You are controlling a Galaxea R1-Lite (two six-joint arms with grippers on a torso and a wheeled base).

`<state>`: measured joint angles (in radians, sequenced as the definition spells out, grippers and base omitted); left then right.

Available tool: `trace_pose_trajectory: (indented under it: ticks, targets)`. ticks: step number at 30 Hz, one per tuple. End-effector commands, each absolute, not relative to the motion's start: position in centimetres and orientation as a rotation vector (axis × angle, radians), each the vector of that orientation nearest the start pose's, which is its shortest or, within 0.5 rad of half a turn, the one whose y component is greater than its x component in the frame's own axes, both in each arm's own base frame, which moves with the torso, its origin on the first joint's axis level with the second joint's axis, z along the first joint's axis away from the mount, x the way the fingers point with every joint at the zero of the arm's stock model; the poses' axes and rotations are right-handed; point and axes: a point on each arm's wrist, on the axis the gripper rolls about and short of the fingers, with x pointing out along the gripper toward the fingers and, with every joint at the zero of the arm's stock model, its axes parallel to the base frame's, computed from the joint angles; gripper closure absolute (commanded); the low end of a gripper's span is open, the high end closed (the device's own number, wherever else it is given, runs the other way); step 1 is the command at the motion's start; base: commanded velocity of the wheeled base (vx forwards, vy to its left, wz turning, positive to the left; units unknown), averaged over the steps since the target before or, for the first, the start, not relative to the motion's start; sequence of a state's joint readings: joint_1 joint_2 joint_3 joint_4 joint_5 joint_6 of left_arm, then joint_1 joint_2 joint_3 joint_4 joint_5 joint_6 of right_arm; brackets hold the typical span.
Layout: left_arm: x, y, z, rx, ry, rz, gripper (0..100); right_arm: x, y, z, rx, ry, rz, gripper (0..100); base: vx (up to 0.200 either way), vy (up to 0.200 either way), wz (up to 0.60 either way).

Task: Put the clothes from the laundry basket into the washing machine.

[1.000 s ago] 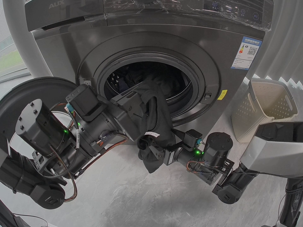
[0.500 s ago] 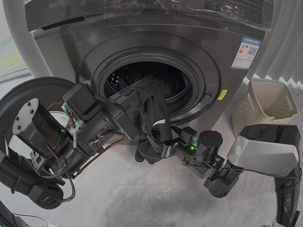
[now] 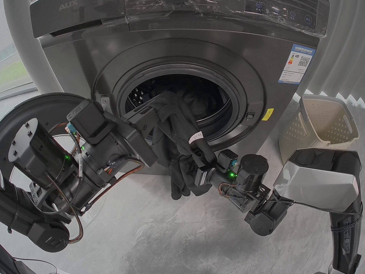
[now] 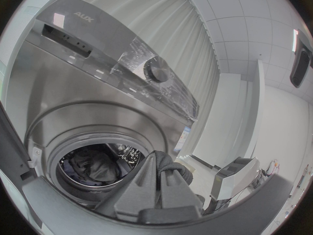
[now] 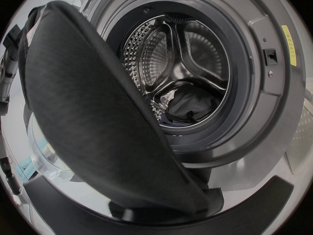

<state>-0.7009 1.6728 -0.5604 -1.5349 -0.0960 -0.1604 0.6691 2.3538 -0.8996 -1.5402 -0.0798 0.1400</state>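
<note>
- As the right end effector (image 3: 202, 165) sank, it was closing at the hanging tail of the limp black cloth garment (image 3: 178, 134) below the mouth of the grey steel washing machine (image 3: 228, 54); cloth draped over it, so I could not tell its grip
- Meanwhile the left end effector (image 4: 158, 167) stayed clamped on the garment's upper fold at that mouth, so pushing it in looked near
- Inside, the shiny perforated drum (image 5: 182, 59) held crumpled dark clothes (image 5: 190, 106); the cream perforated plastic laundry basket (image 3: 323, 128) stood beside the machine
</note>
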Motion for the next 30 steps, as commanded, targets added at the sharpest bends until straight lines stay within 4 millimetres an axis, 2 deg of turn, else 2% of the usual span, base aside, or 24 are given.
trace_pose_trajectory:
  ticks: [1, 9, 14, 16, 18, 24, 25, 30]
  targets:
    - [21.2, -16.0, 20.7, -0.255, -0.309, -0.722, 100, 32.3, 24.4, 7.4, 0.181, -0.078, 0.576, 100, 0.0, 0.0, 0.0]
    - [22.0, -14.6, 16.7, -0.204, -0.157, -0.651, 100, 31.6, 23.3, 10.5, 0.201, -0.133, 0.565, 100, 0.0, 0.0, 0.0]
    - [22.3, -14.2, 11.6, -0.141, 0.044, -0.622, 100, 30.5, 23.1, 11.4, 0.205, -0.135, 0.576, 100, 0.0, 0.0, 0.0]
    - [22.5, -14.4, 10.2, -0.114, 0.095, -0.62, 100, 30.2, 23.1, 11.8, 0.212, -0.145, 0.571, 100, 0.0, 0.0, 0.0]
    - [22.7, -14.7, 9.3, -0.098, 0.124, -0.624, 100, 30.0, 23.1, 12.2, 0.219, -0.152, 0.57, 100, 0.0, 0.0, 0.0]
    - [23.0, -15.1, 8.8, -0.094, 0.139, -0.63, 100, 29.5, 23.3, 12.9, 0.23, -0.166, 0.582, 100, 0.0, 0.0, 0.0]
    - [23.0, -15.1, 8.8, -0.096, 0.138, -0.63, 0, 29.5, 23.3, 13.0, 0.232, -0.17, 0.584, 100, 0.0, 0.0, 0.0]
    - [22.7, -14.9, 8.5, -0.1, 0.159, -0.628, 0, 29.5, 23.3, 13.2, 0.235, -0.178, 0.584, 100, 0.0, 0.0, 0.0]
